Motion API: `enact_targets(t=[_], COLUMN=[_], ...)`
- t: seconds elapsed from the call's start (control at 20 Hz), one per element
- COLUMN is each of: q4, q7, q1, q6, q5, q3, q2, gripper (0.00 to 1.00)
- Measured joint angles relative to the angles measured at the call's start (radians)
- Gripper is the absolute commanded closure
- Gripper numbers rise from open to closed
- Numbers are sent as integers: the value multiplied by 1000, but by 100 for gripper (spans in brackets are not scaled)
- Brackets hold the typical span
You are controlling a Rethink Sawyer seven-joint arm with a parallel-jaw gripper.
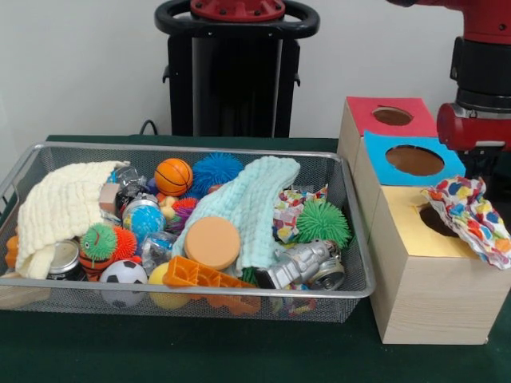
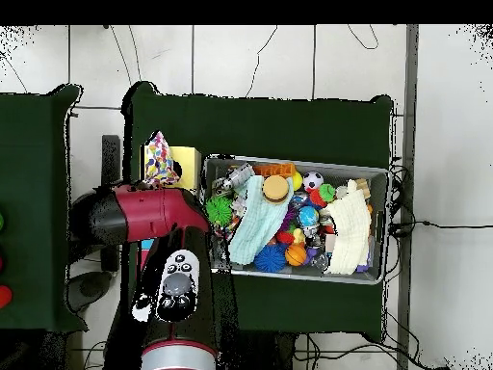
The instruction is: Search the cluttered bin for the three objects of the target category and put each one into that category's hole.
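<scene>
One dotted piece on the yellow box, one in the bin; my gripper can't be made out.

Dotted cloth [image 1: 469,214] lies draped over the yellow-topped box [image 1: 423,275], covering part of the hole [image 1: 437,220] and hanging off the box's right edge; my arm [image 1: 479,88] rises just behind it over the blue-topped box [image 1: 411,162]; fingers hidden, so apart or together I can't tell; second dotted piece [image 1: 294,209] sits in the bin [image 1: 200,297] between the pale green cloth [image 1: 251,203] and the green spiky ball [image 1: 323,222].

bin [image 1: 351,289] crammed with toys, dotted cloth [image 1: 467,214] draped across yellow box's hole [image 1: 437,219]
</scene>
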Motion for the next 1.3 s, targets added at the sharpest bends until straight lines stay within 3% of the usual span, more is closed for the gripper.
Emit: enact_targets(t=[1.3], q4=[-4], q7=[0], q1=[-59], q6=[0], q5=[-1], q3=[-11], q2=[7], gripper=[100])
